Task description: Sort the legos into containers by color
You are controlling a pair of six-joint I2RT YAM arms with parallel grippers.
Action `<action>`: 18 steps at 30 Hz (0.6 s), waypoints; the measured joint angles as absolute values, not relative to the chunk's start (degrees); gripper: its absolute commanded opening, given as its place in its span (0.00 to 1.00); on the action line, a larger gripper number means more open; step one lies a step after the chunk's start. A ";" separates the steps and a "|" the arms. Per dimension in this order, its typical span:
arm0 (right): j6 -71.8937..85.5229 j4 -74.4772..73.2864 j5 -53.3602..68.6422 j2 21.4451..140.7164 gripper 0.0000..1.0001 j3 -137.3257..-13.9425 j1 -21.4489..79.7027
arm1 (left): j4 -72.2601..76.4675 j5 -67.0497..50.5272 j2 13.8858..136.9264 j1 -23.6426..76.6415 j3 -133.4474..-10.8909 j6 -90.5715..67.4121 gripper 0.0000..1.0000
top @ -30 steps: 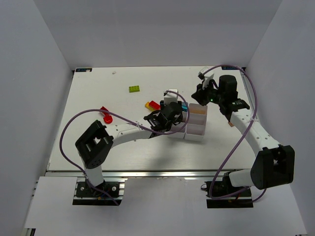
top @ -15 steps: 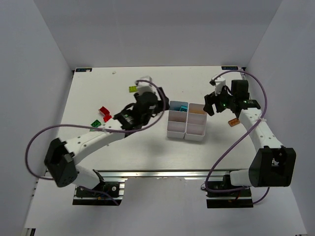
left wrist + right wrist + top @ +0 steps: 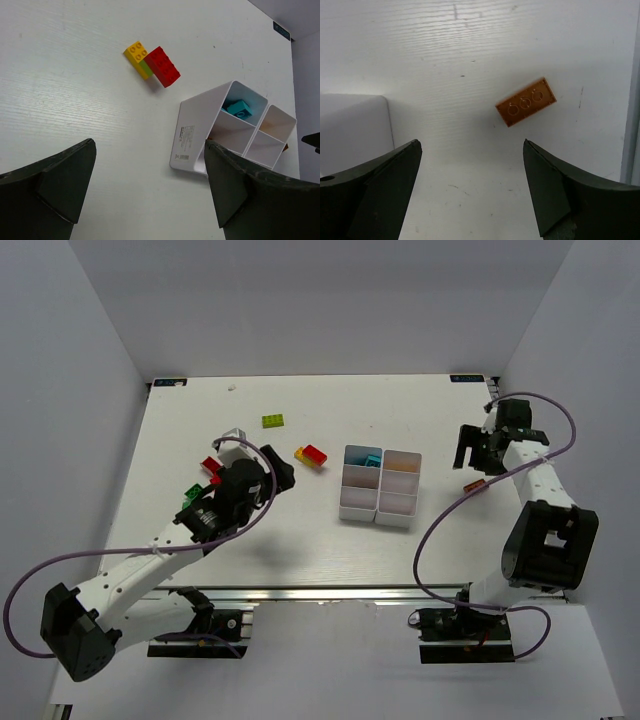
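Observation:
The white containers stand mid-table, and a cyan lego lies in the far-left bin. A yellow lego and a red lego lie joined just left of the containers. A lime lego lies farther back. A red lego and a green lego lie beside my left arm. My left gripper hangs open and empty over bare table, left of the containers. My right gripper is open near the right edge, with an orange lego lying flat just beyond its fingertips.
The right table edge runs close beside the orange lego. A corner of the containers shows at the left of the right wrist view. Purple cables loop off both arms. Grey walls enclose the table.
Both grippers have opened wide. My left arm swung left, away from the containers, toward the loose legos. My right arm pulled back from over the bins to the right edge.

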State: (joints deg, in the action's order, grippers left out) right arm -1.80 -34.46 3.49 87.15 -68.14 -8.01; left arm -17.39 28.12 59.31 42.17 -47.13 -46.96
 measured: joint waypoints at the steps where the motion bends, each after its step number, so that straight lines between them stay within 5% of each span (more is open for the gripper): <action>1: 0.32 -34.68 1.98 87.66 0.88 -68.14 -8.36 | -17.61 28.16 58.50 42.04 -46.24 -47.51 0.98; 18: 16.29 -35.51 -8.88 105.47 0.87 -72.36 -12.62 | -20.67 30.11 55.83 41.89 -43.94 -52.47 0.98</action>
State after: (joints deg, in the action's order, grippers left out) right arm 16.29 -35.51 -8.88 105.47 -72.36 -12.62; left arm -20.67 30.11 55.83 41.89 -43.94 -52.47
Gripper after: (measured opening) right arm 0.878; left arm 0.980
